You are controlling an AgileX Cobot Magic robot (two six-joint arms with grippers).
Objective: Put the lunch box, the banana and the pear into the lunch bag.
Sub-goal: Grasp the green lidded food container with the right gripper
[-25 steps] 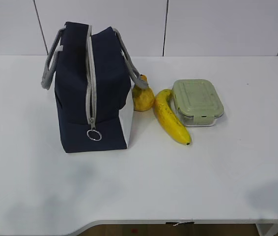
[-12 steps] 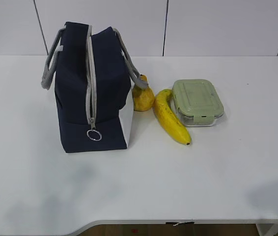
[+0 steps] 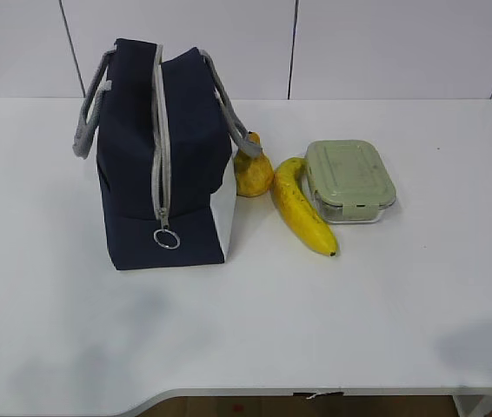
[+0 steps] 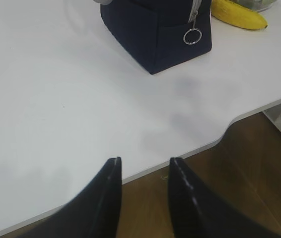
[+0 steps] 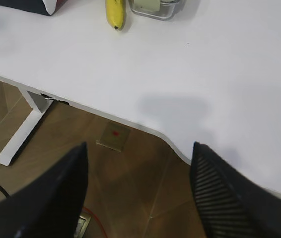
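The navy lunch bag (image 3: pixel 161 156) stands upright on the white table (image 3: pixel 255 321), zipped shut, its ring pull (image 3: pixel 167 239) hanging low on the front. Right of it sit the pear (image 3: pixel 253 171), the banana (image 3: pixel 301 208) and the green-lidded lunch box (image 3: pixel 349 180), side by side. Neither arm shows in the exterior view. My left gripper (image 4: pixel 143 161) hovers over the table's front edge, open and empty, with the lunch bag (image 4: pixel 155 34) and banana (image 4: pixel 240 15) far ahead. My right gripper (image 5: pixel 139 146) is wide open and empty, also back at the front edge; the banana (image 5: pixel 115 14) and lunch box (image 5: pixel 155 7) lie far off.
Wooden floor (image 5: pixel 130 198) shows below the table's front edge, with a white table leg (image 5: pixel 24 129) and a floor socket (image 5: pixel 113 136). A white panelled wall (image 3: pixel 315 43) stands behind the table.
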